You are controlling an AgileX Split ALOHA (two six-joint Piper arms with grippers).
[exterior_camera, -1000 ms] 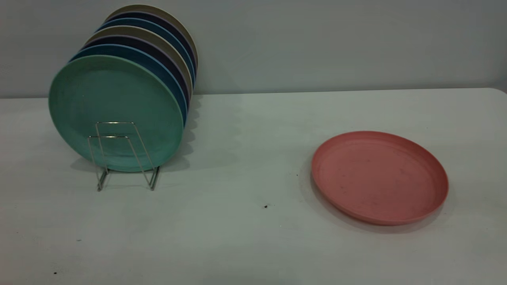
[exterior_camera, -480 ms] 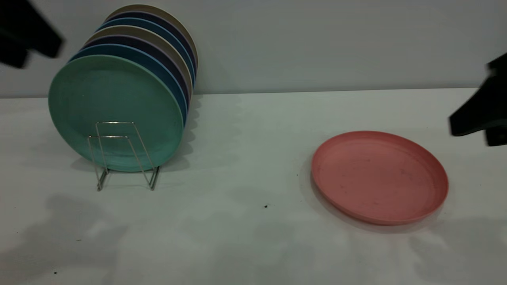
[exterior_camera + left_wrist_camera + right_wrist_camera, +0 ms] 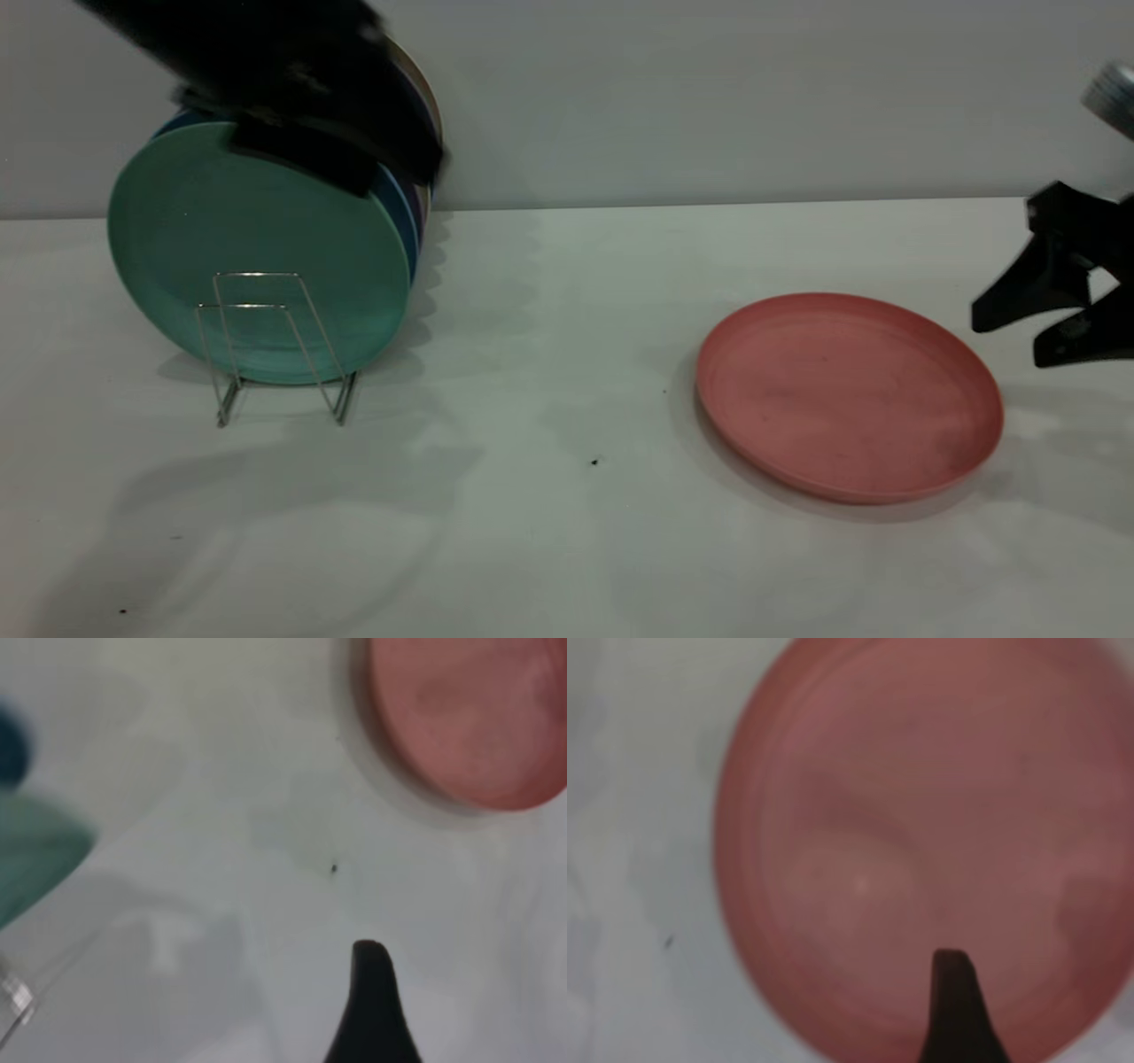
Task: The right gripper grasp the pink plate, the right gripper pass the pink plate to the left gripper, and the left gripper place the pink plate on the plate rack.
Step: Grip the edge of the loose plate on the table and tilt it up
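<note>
pink plate [image 3: 849,397] flat, right pincer [image 3: 1019,341] beside, spread

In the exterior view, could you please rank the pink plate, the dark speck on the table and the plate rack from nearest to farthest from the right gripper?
From the right gripper, at the view's right edge:
1. The pink plate, just beside it, flat on the table.
2. The dark speck, mid-table.
3. The plate rack, far left, holding upright plates.

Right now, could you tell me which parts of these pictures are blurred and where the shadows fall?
Exterior view: the left hand is motion-smeared over the racked plates; soft shadows spread on the table; the pink plate is sharp. Left wrist view: everything soft, the teal-green plate a smear. Right wrist view: the pink plate is out of focus.
</note>
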